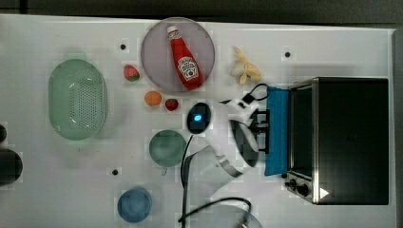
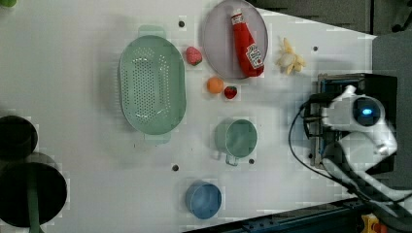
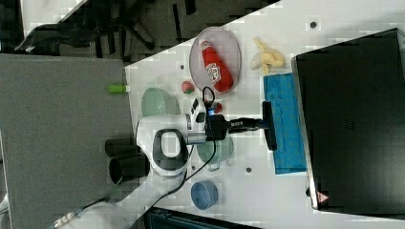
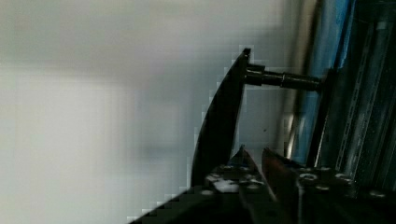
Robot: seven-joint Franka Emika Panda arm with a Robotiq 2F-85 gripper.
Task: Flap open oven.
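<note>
The white surface (image 1: 57, 180) carries everything. The black oven (image 1: 349, 140) stands at the top view's right edge, its blue-tinted glass door (image 1: 277, 130) flapped partly down toward the middle of the surface, the dark cavity showing behind it. The white arm (image 1: 223, 161) reaches in from the top view's bottom, and its claw (image 1: 263, 129) sits right at the door's black bar handle (image 3: 270, 126), on the side away from the oven body.

In the right view the claw (image 3: 260, 124) angles down at the handle and meets it near the middle of the bar. The wrist view shows the fingers (image 4: 243, 163) close together, nipped narrowly on the handle (image 4: 222, 126), with a metal standoff (image 4: 280, 79) joining the bar to the door (image 4: 322, 70).

Elsewhere, going down in size: a pale green colander (image 1: 77, 99) at the top view's left, a grey plate (image 1: 157, 66) bearing a ketchup bottle (image 1: 184, 59), a green cup (image 1: 167, 148), a blue cup (image 1: 134, 205), a peeled banana (image 1: 245, 68) just beyond the oven's corner, an orange fruit (image 1: 153, 98) and two strawberries (image 1: 131, 72).

The top view alone gives the oven's two knobs (image 1: 297, 185). The left view has the arm covering most of the oven (image 2: 384, 85), yet adds dark cylinders (image 2: 29, 189) at the left view's left edge.
</note>
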